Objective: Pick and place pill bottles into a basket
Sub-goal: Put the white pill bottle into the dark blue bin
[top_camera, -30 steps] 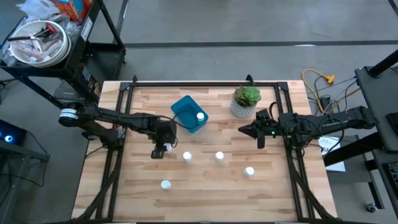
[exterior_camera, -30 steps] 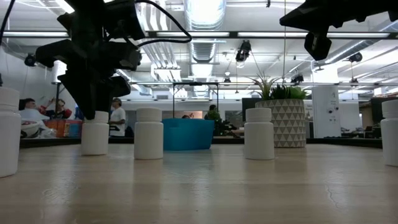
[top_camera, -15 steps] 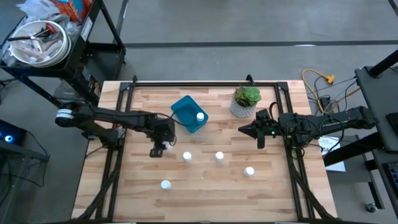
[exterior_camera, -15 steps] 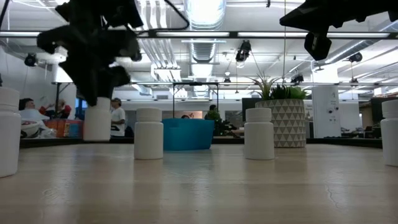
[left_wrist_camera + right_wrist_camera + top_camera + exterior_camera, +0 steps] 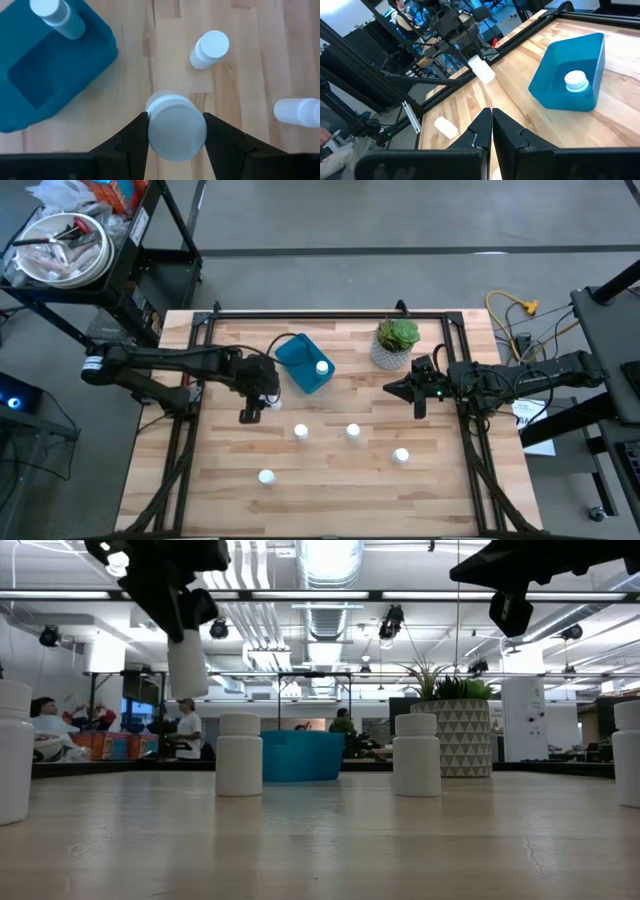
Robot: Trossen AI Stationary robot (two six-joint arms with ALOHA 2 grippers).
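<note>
Bare table is lying between the left gripper (image 5: pixel 252 412) with its raised pill bottle (image 5: pixel 187 665) and the blue basket (image 5: pixel 296 356), whose low walls and one standing bottle (image 5: pixel 322 367) are crowding the far corner.

A potted plant (image 5: pixel 397 342) stands on the wooden table (image 5: pixel 340 490).

Left arm stretched in from the left table edge, wrist bent down, left gripper (image 5: pixel 266 395) raised clear of the tabletop. Both fingers (image 5: pixel 131 141) clamped on a pill bottle (image 5: pixel 176 126), one on each side of it; bottle hangs straight below the claw, well off the wood in the low view. Right arm reaches in from the right edge, held level and high, right gripper (image 5: pixel 397 388) pointing toward the left claw, fingers pressed together, holding nothing, well apart from the left gripper.
</note>
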